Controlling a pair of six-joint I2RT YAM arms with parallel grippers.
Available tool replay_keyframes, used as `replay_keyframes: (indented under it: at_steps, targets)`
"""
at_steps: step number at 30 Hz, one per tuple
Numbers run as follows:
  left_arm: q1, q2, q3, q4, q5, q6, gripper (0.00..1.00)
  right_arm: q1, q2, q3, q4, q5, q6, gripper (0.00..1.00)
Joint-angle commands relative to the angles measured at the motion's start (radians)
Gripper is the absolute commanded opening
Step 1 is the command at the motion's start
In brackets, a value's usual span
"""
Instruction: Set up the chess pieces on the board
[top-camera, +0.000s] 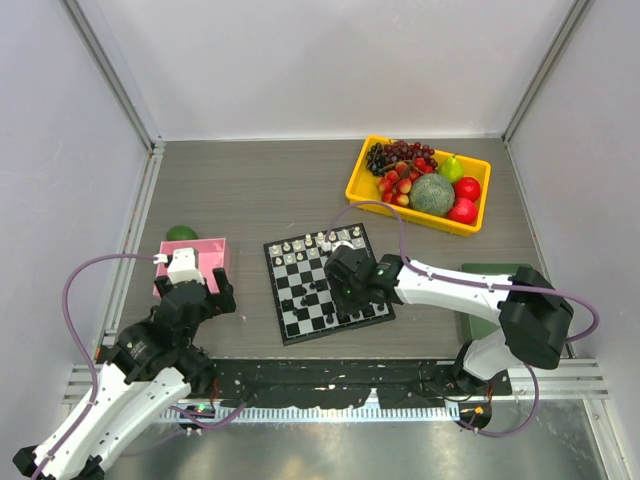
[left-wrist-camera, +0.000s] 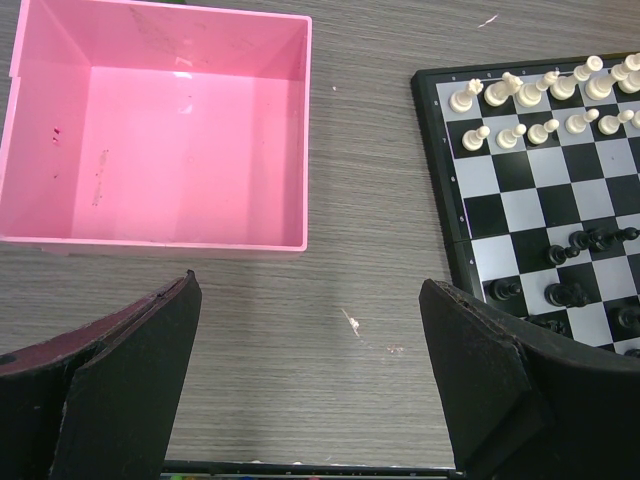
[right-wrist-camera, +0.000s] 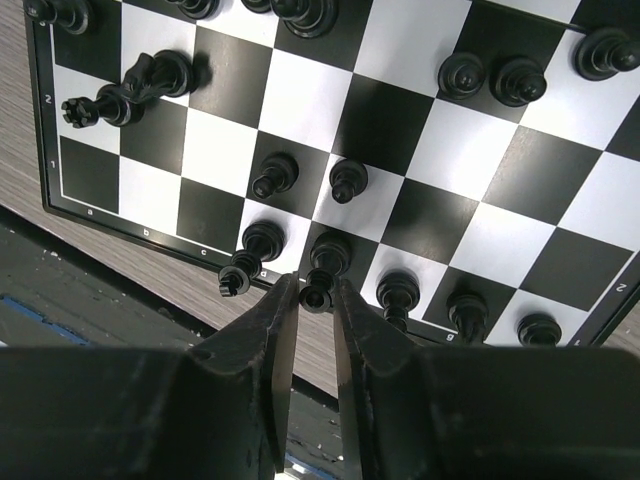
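Right now your right gripper (right-wrist-camera: 315, 298) has its jaws drawn narrow, open around the head of a black chessman (right-wrist-camera: 328, 252) that stands in the edge row of the chessboard (right-wrist-camera: 480, 150). Just left of those jaws is a second black piece (right-wrist-camera: 250, 255) in the same row. Straight ahead of them are two black pawns (right-wrist-camera: 275, 175), one row further in. Far ahead and left, two black pieces stand on neighbouring squares.

Your left gripper (left-wrist-camera: 310, 370) hangs off the board with its jaws spread wide; only wood-grain table (left-wrist-camera: 350, 260) shows between them. The pink tray (left-wrist-camera: 160, 240) sits ahead and left of these jaws. Ahead and right of them is the board's corner. White chessmen (left-wrist-camera: 515, 90) stand in two rows at its far side.
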Motion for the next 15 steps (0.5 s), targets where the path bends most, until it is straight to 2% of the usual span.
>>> replay_keyframes:
  at_steps: [1, 9, 15]
  targets:
    - [-0.002, 0.000, 0.001, 0.040, -0.009, 0.008, 0.99, 0.007, -0.024, 0.012, -0.011, 0.026, 0.004, 0.27]
    - [-0.002, 0.001, 0.002, 0.040, -0.009, 0.008, 0.99, 0.009, -0.020, 0.019, -0.016, 0.017, -0.002, 0.27]
    - [-0.003, 0.001, 0.002, 0.042, -0.007, 0.008, 0.99, 0.011, -0.027, 0.043, -0.018, 0.005, -0.007, 0.36]
